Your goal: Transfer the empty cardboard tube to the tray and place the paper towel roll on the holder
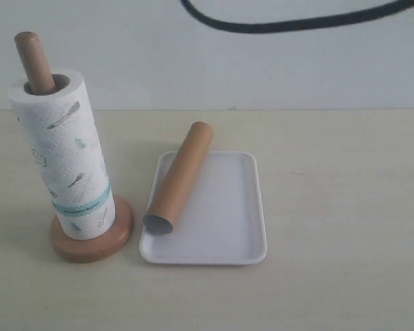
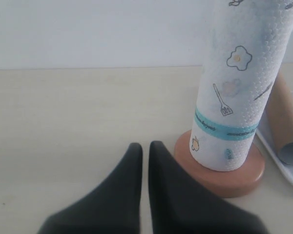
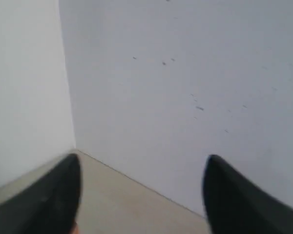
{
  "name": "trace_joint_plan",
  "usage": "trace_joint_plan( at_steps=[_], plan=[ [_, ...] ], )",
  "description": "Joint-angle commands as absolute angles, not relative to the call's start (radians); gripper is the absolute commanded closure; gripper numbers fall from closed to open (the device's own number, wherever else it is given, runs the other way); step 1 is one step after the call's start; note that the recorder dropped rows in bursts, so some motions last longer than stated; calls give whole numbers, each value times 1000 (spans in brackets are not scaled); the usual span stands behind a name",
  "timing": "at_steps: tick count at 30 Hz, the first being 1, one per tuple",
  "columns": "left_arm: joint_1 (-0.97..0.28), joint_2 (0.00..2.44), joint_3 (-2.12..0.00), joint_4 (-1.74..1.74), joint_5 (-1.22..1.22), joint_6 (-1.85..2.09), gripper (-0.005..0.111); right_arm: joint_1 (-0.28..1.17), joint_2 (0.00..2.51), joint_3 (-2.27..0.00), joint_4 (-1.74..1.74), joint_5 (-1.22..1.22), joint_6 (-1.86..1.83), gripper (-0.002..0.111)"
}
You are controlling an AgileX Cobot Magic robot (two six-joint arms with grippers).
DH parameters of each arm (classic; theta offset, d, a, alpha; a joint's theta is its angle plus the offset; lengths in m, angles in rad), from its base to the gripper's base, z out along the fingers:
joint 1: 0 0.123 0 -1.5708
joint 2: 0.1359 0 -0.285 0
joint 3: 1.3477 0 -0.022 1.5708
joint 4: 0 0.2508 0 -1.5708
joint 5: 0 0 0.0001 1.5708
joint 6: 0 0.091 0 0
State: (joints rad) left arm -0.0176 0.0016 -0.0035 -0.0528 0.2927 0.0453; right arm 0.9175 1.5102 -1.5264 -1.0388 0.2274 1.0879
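We see the roll seated on its holder and the tube on the tray.

Nearest us, the left gripper [image 2: 145,148] has its black jaws drawn together on nothing, just short of the round wooden base of the holder [image 1: 93,243]; the paper towel roll [image 1: 65,155], white with utensil drawings and a teal band low down, stands upright on the post, whose rounded top pokes out above; beside it the empty cardboard tube [image 1: 179,178], plain brown with a grey mouth, lies slantwise on the white tray [image 1: 228,214], far end over the rim; the right gripper [image 3: 142,161] faces a wall [image 3: 185,73], jaws wide apart.

Beige table [image 1: 345,207] carries holder [image 1: 90,248] and tray [image 1: 228,214].
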Motion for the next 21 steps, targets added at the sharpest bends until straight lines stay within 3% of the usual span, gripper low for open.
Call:
trace_joint_plan(
  at_steps=[1, 4, 6, 11, 21],
  plan=[
    [-22, 0, 0, -51, 292, 49, 103, 916, 1356, -1450, -858, 592, 995, 108],
    [-22, 0, 0, -51, 292, 49, 103, 916, 1252, -1439, -828, 985, 903, 106],
    [-22, 0, 0, -51, 292, 49, 103, 916, 1212, -1439, -833, 1085, 812, 106],
    [-22, 0, 0, -51, 292, 49, 103, 916, 1118, -1439, -712, 1101, 510, 109],
    [-22, 0, 0, -51, 292, 49, 103, 916, 908, -1404, -713, 1221, 559, 109]
  ],
)
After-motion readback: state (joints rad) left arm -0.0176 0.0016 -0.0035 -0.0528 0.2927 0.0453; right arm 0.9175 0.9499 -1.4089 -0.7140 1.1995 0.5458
